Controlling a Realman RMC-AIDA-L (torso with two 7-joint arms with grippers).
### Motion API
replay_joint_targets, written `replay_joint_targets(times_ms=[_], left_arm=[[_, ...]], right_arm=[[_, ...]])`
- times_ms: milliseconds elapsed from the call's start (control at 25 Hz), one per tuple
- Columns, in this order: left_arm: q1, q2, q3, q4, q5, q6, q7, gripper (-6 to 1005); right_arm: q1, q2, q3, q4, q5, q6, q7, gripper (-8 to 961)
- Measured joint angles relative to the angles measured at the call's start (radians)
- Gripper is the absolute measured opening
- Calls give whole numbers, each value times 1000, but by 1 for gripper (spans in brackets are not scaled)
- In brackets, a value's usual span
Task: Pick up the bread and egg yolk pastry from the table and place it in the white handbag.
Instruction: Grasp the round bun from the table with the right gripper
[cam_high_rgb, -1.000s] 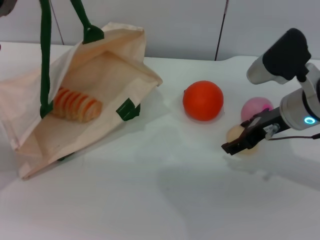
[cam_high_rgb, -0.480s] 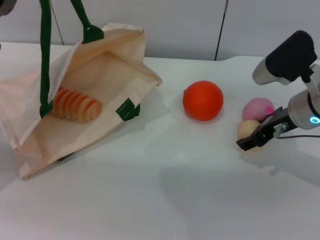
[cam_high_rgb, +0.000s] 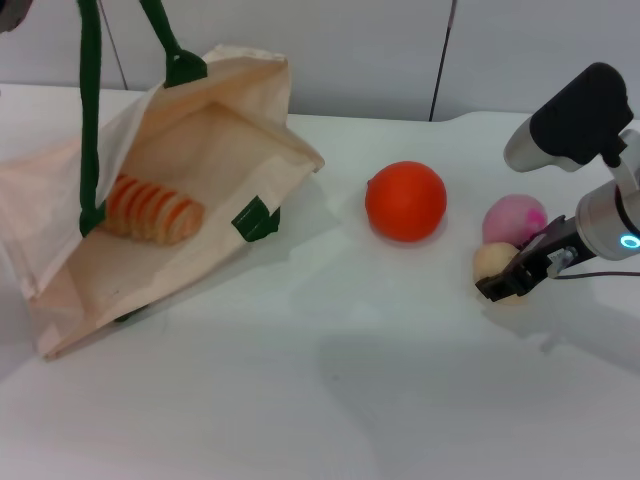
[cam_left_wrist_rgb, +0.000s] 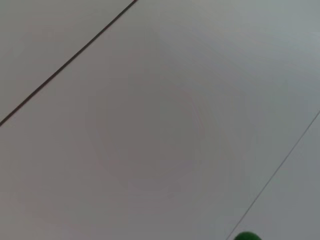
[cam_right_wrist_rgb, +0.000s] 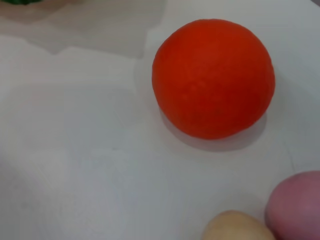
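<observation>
Egg yolk pastry (cam_high_rgb: 492, 262) near counter's right edge, touching pink ball (cam_high_rgb: 515, 218); right gripper (cam_high_rgb: 512, 276) on it, closure unclear. We'd grip centred, lift straight.

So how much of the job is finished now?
The bread already lies inside the handbag. The right gripper is at the egg yolk pastry on the table, which is not lifted yet. Carrying it to the bag is left.
</observation>
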Motion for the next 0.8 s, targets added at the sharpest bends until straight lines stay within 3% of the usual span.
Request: replay_joint_targets(times_ms=[520, 800], left_arm=[[3, 2, 4, -1, 0, 0, -1, 113], [-1, 2, 8, -2, 6, -2, -7, 114]], right_arm=[[-5, 1, -1, -18, 11, -30, -26, 621], [-29, 2, 6, -110, 104, -114, -98, 612]])
